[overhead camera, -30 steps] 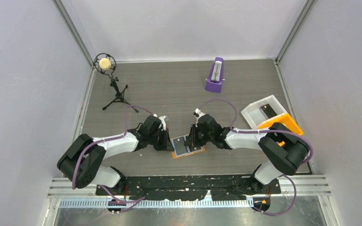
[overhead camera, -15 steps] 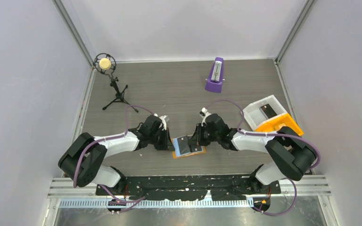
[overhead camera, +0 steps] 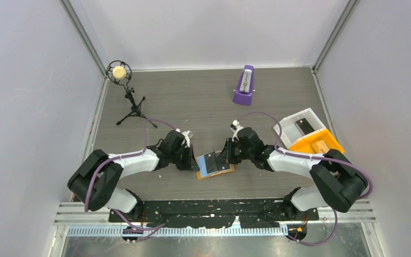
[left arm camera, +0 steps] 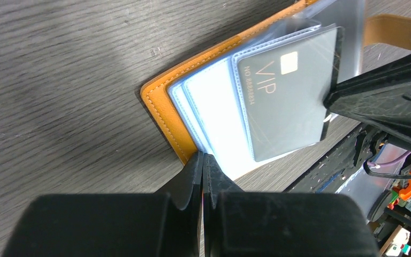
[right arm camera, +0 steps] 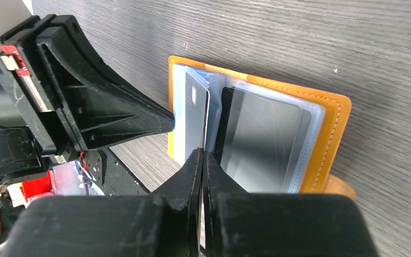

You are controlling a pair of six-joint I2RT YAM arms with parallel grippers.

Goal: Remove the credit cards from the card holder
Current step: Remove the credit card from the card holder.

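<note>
A: Locating the card holder [left arm camera: 164, 107] first. Lying open on the desk [overhead camera: 192, 101], lower centre of the top view, between the two arms.

B: Confirming. Not emptied yet. Seeing a grey card [left arm camera: 286, 91] in a clear sleeve leaf looking part-lifted, a pale card [left arm camera: 217, 118] beneath it, and a dark card [right arm camera: 262, 139] on the other leaf.

A: Checking the left pincer [left arm camera: 202, 160]. Fully closed, tips touching the holder's edge at bottom centre of the left wrist view, at the seam of orange cover and sleeve. Looking more like pinning than gripping.

B: Noting the right pincer [right arm camera: 202, 155] too. Closed tight, tips at the grey card's edge, bottom centre of the right wrist view. Not managing to tell between pinching the card itself and pinching only the sleeve.

A: Judging the step in hand as drawing the grey card out of its pocket.

B: Agreeing. Advising:
- Pulling straight along the pocket opening, staying low, avoiding any twist.
- Keeping the left tips pressing down, to stop the holder sliding or lifting along.
- Re-gripping deeper on the card in case of plastic only.
- Watching for a bending card or a dragged sleeve stack.
</note>
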